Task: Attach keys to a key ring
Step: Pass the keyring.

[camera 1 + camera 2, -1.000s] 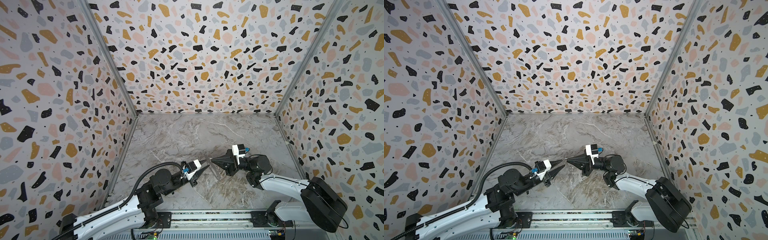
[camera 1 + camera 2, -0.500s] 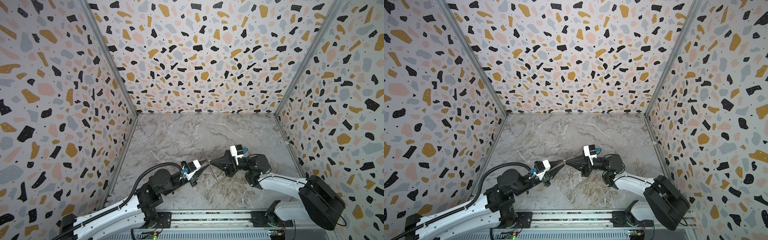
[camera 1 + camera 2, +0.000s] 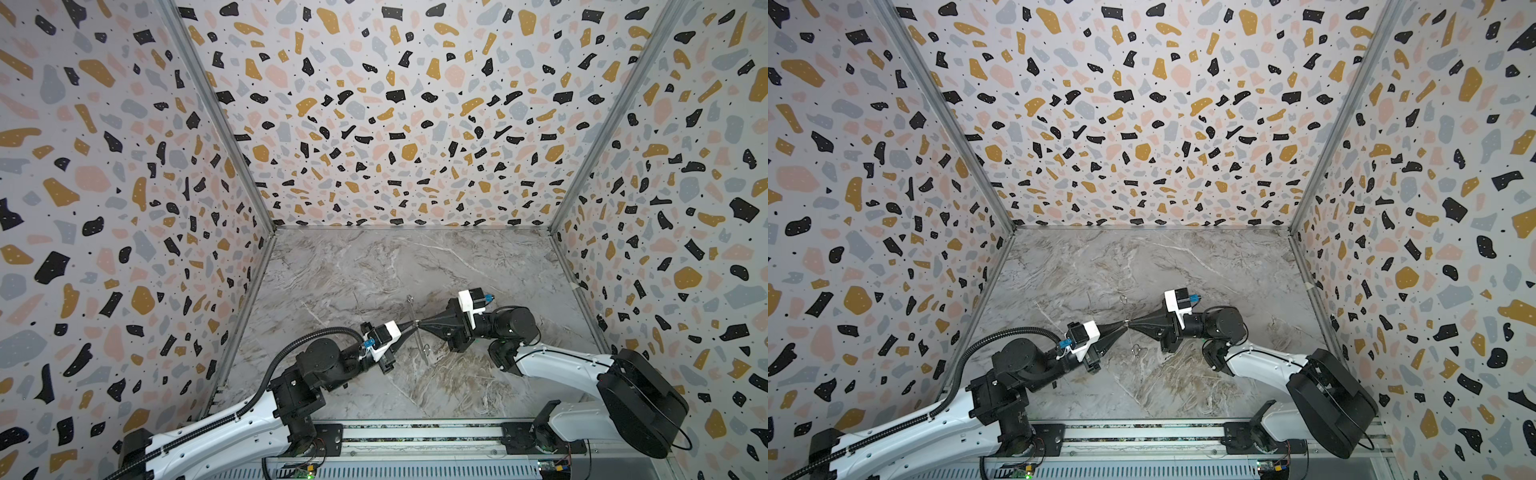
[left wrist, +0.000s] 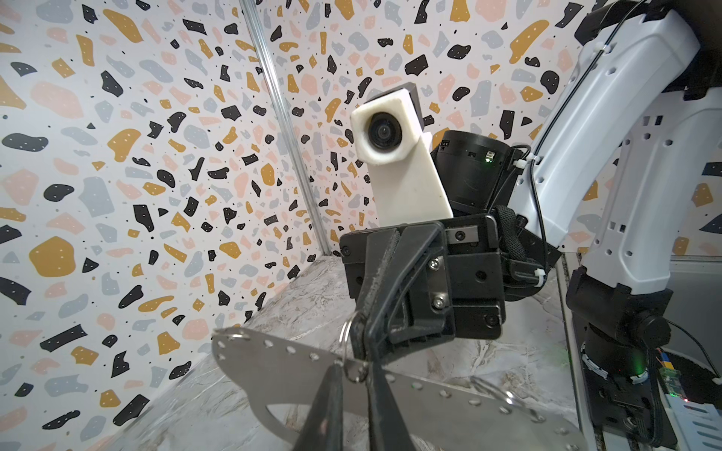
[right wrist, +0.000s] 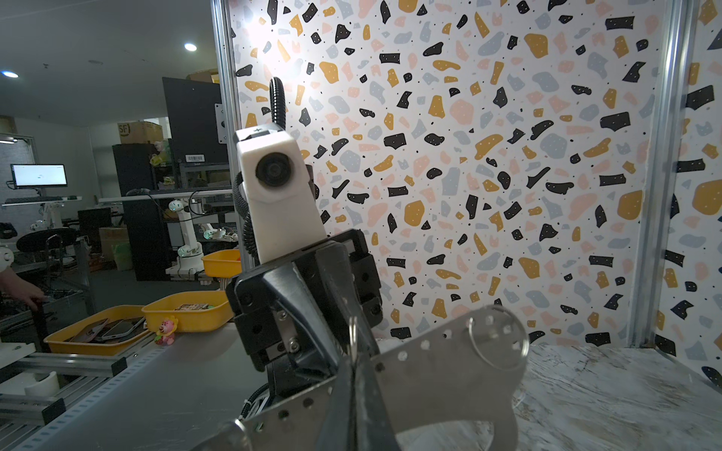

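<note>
The right gripper [image 3: 419,326] had its jaws clenched flat on the key ring [image 4: 273,375]. This was a flat grey metal loop-shaped plate with a curved opening and a row of small holes along its broader straight edge. In the right wrist view the plate ran out on both sides of the closed black fingers [image 5: 367,414]. The grip sat on the holed edge, just beside a small thin silvery wire ring [image 4: 342,337] threaded through one of the holes.

The left gripper [image 3: 409,328] met it tip to tip from the opposite side. Its jaws were drawn nearly together about that same spot on the edge. Whether they pinched the wire ring, the plate or nothing could not be told.

Another thin wire ring [image 5: 470,334] hung through a hole near the plate's rounded end.

In both top views the key ring stood on edge, a thin sliver between the two tips, over the near middle of the grey marble-patterned desk [image 3: 374,270]. Whether its lower end touched the desk could not be told.

A white block-shaped camera housing [image 4: 394,168] sat on top of the right gripper's black body. Speckled terrazzo-patterned walls [image 3: 395,124] enclosed the desk on three sides.
</note>
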